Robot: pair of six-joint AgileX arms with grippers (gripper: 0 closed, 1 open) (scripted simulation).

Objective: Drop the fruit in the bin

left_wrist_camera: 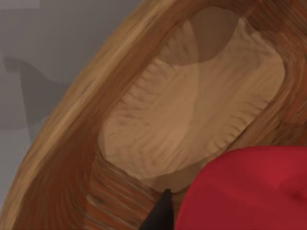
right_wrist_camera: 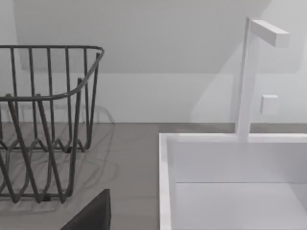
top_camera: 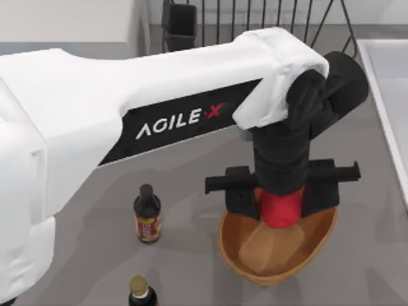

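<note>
Hanging over the inside of the bin [top_camera: 278,245], the fruit [top_camera: 279,208] sits clenched in the left gripper [top_camera: 280,201], whose black fingers press on it from either side. From above, the red lump overlaps the basket's back wall and part of the tan floor. In the left wrist view the fruit [left_wrist_camera: 249,189] shows above the bin [left_wrist_camera: 72,158], with the pale woven base open below it and one dark fingertip [left_wrist_camera: 160,215] beside it. I cannot tell whether the fruit touches the wicker or is held clear of it.

The left arm [top_camera: 95,134] reaches in from the table's left side and covers much of the tabletop [top_camera: 191,191] from above. Left of the bin stands a dark bottle [top_camera: 147,215] with a red label, well apart from the basket; a second bottle [top_camera: 140,292] stands nearer the front edge. Grey table lies open between bottles and bin, and to the bin's right up to the white sink [top_camera: 386,89]. The black wire rack [top_camera: 255,19] stands at the back.

The right wrist view looks on the rack [right_wrist_camera: 48,124] and the sink [right_wrist_camera: 230,182] with its white faucet [right_wrist_camera: 249,72]; of the right gripper [right_wrist_camera: 91,215] there is one dark piece, and I cannot tell its state.
</note>
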